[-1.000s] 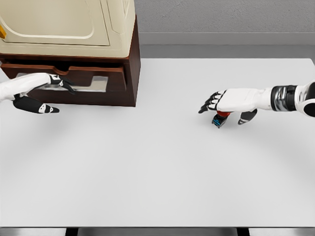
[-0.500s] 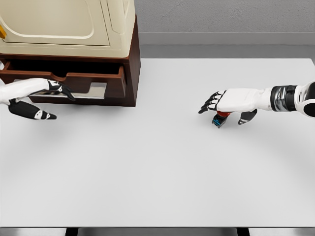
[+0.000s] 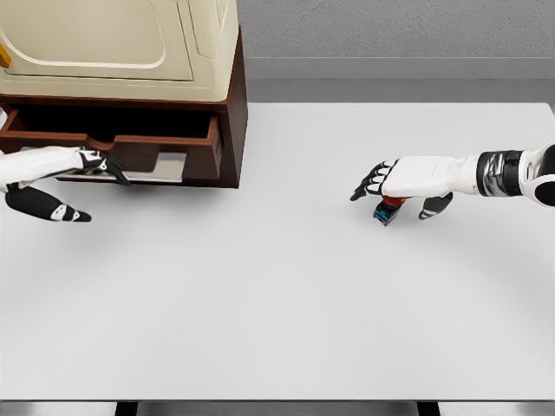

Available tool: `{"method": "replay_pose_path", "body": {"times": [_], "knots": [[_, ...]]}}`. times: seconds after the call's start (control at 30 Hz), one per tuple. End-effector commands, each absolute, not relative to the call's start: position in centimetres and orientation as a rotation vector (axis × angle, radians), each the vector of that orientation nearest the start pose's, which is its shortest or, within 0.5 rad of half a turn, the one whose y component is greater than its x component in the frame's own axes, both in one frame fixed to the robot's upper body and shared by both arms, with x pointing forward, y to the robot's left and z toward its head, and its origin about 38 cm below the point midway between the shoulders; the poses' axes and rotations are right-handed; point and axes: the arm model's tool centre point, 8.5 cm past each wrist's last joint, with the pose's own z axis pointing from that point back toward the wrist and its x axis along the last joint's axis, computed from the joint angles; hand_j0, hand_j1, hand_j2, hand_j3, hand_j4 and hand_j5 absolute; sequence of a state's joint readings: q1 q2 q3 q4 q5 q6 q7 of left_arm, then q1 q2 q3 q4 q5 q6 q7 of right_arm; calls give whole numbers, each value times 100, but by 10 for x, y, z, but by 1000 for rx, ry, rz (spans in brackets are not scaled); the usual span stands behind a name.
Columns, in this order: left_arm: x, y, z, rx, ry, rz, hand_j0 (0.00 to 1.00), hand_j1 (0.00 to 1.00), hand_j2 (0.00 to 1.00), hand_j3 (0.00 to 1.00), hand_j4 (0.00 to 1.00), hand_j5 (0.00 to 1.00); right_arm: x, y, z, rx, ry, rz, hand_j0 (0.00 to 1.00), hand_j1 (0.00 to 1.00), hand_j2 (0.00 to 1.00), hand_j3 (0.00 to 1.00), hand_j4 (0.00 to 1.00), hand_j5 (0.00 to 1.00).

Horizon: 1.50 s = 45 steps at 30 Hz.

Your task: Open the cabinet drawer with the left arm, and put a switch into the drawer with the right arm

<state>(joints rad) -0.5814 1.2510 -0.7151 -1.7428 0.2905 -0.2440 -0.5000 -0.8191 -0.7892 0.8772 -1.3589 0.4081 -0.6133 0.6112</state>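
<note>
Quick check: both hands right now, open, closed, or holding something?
Left hand: fingers hooked on the drawer handle.
Right hand: open above the switch, holding nothing.

Bare table [image 3: 286, 295] spans frame centre; cabinet [image 3: 121, 52] blocks upper left, its drawer [image 3: 130, 147] jutting out, left hand [image 3: 61, 165] across front.

The switch [image 3: 388, 208] is mostly covered by the right hand [image 3: 408, 180]; only a red and blue part shows below the palm, too small to tell its shape or whether the hand touches it. The cabinet [image 3: 173, 61] is cut off by the top and left edges. The drawer [image 3: 165, 143] interior lies in deep shadow. The left hand [image 3: 65, 165] hides part of the drawer handle, and its forearm leaves the left edge.
</note>
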Motion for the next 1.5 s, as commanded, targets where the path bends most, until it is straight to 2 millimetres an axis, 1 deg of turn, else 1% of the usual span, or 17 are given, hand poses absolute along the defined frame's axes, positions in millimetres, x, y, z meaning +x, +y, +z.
{"method": "replay_pose_path", "body": {"times": [0.0,0.13,0.17,0.33,0.43,0.47,0.53,0.6,0.67,0.8,0.9,1.0,1.07,1.23,1.3,1.4,1.47], "knots": [[367,356,278,-7,-1383,-1557,79,79,79,79,79,79,449,-277,193,-294,-1193,2304,93,93,93,93,93,93],[363,359,281,-36,-1381,-1571,79,79,79,79,79,79,449,-277,192,-294,-1192,2303,87,87,87,87,87,87],[362,358,281,-46,-1376,-1584,79,79,79,79,79,79,449,-277,192,-294,-1192,2303,83,83,83,83,83,83],[360,360,282,-51,-1369,-1598,79,79,79,79,79,79,449,-277,192,-293,-1191,2304,74,74,74,74,74,74],[355,363,282,-71,-1374,-1603,79,79,79,79,79,79,448,-276,190,-285,-1187,2309,62,62,62,62,62,62],[355,363,283,-75,-1378,-1600,79,79,79,79,79,79,448,-276,189,-285,-1187,2309,56,56,56,56,56,56],[355,363,282,-78,-1378,-1599,79,79,79,79,79,79,448,-275,190,-284,-1188,2310,54,54,54,54,54,54],[353,365,284,-79,-1380,-1603,79,79,79,79,79,79,448,-275,190,-284,-1188,2310,46,46,46,46,46,46],[353,365,285,-83,-1387,-1603,79,79,79,79,79,79,448,-275,190,-284,-1188,2310,43,43,43,43,43,43],[350,369,288,-75,-1387,-1614,79,79,79,79,79,79,449,-276,193,-294,-1192,2308,38,38,38,38,38,38],[347,374,292,-75,-1389,-1619,80,80,80,80,80,80,449,-274,194,-295,-1196,2309,38,38,38,38,38,38],[343,377,297,-89,-1392,-1631,80,80,80,80,80,80,453,-270,200,-306,-1213,2314,38,38,38,38,38,38],[341,379,298,-86,-1392,-1639,80,80,80,80,80,80,457,-265,211,-327,-1237,2319,38,38,38,38,38,38],[339,381,301,-90,-1396,-1650,80,80,80,80,80,80,463,-246,225,-339,-1293,2334,38,38,38,38,38,38],[334,385,311,-113,-1425,-1657,80,80,80,80,80,80,467,-236,237,-355,-1330,2343,38,38,38,38,38,38],[326,387,324,-139,-1503,-1684,82,82,82,82,82,82,470,-224,248,-366,-1368,2353,38,38,38,38,38,38],[323,394,333,-129,-1506,-1655,82,82,82,82,82,82,466,-214,259,-374,-1405,2378,38,38,38,38,38,38]]}}
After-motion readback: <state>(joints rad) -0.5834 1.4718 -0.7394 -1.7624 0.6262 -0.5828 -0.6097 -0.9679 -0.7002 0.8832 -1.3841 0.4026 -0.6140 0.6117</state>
